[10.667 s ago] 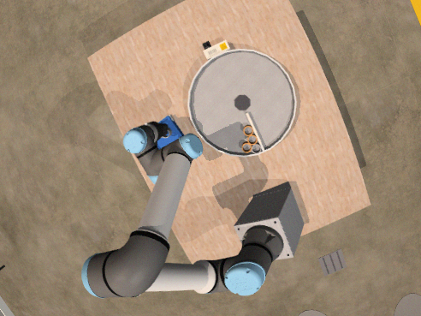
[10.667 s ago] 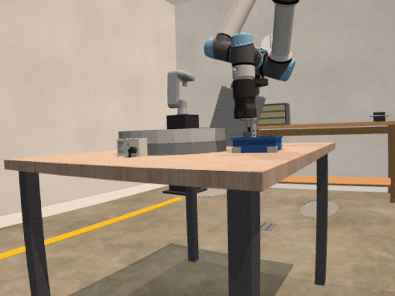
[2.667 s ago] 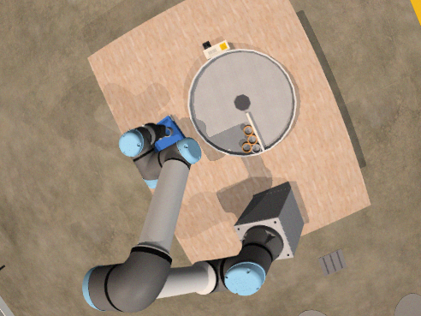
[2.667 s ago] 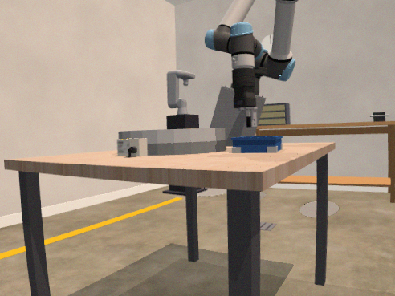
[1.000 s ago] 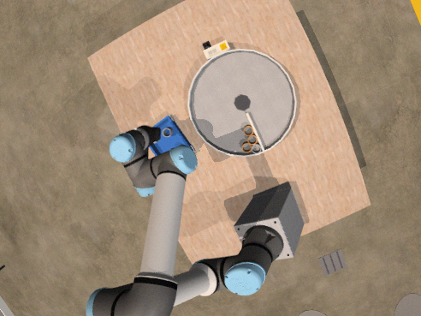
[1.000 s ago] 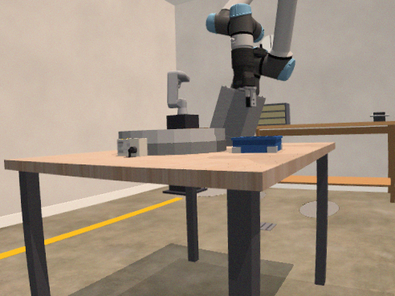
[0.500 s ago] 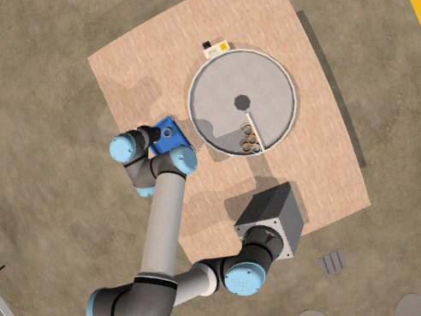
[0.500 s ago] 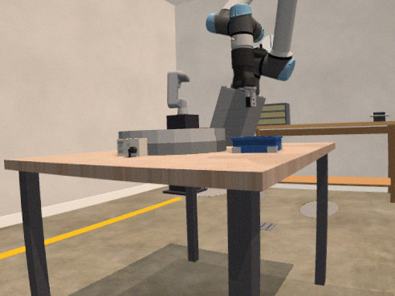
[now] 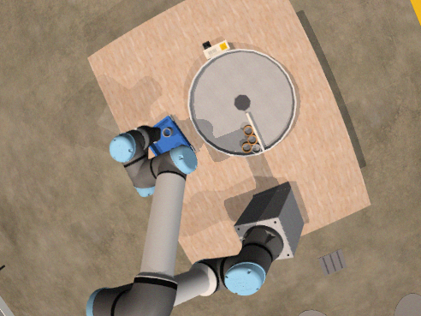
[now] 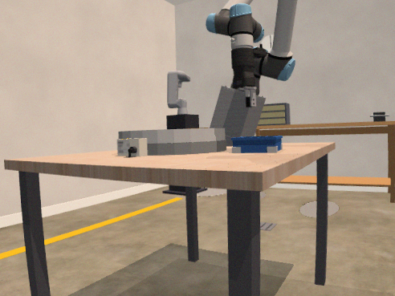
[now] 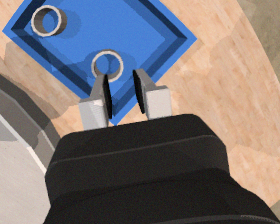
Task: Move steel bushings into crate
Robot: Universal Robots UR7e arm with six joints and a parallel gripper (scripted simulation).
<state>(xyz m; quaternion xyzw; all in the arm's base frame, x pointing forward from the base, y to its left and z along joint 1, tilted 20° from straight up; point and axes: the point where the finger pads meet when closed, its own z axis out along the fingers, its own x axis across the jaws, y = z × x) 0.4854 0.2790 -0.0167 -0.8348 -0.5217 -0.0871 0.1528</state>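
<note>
My jaws hang above blue crate [image 11: 164, 31], part-open, holding nothing. Two steel rings lie in crate: one [image 11: 108, 65] near my fingertips, other [image 11: 48, 21] at far left corner. Crate sits on bench [image 9: 128, 81], left of turntable [image 9: 222, 86]. Four rings [image 9: 251, 140] cluster at turntable's near edge beside thin bar.

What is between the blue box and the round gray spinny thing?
Only a narrow strip of bare wooden table separates the blue crate from the turntable. The top view shows it best.
</note>
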